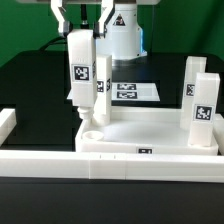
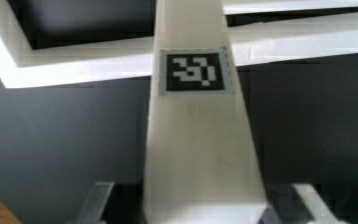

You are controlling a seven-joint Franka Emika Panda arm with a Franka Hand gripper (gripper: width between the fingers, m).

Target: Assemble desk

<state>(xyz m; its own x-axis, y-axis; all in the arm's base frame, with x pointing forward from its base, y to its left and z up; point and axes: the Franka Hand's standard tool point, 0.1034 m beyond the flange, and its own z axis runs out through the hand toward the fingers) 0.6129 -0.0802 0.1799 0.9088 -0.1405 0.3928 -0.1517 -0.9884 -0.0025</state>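
Observation:
My gripper [image 1: 82,22] hangs at the top of the exterior view, shut on an upright white leg [image 1: 80,70] with a black-and-white tag. The leg's lower end hovers just above the empty round socket [image 1: 90,130] at the near corner of the desk top [image 1: 150,135] on the exterior view's left. In the wrist view the tagged leg [image 2: 197,120] runs out from between the fingers [image 2: 105,200] of the gripper [image 2: 202,208], over the white border rail [image 2: 69,72]. A second leg [image 1: 101,90] stands right behind the held one. Two more legs [image 1: 197,75] [image 1: 203,112] stand on the right side.
The marker board [image 1: 132,91] lies flat behind the desk top. A long low white border rail [image 1: 60,165] runs along the front, with an end piece [image 1: 7,122] at the exterior view's left. The table is black, with a green backdrop.

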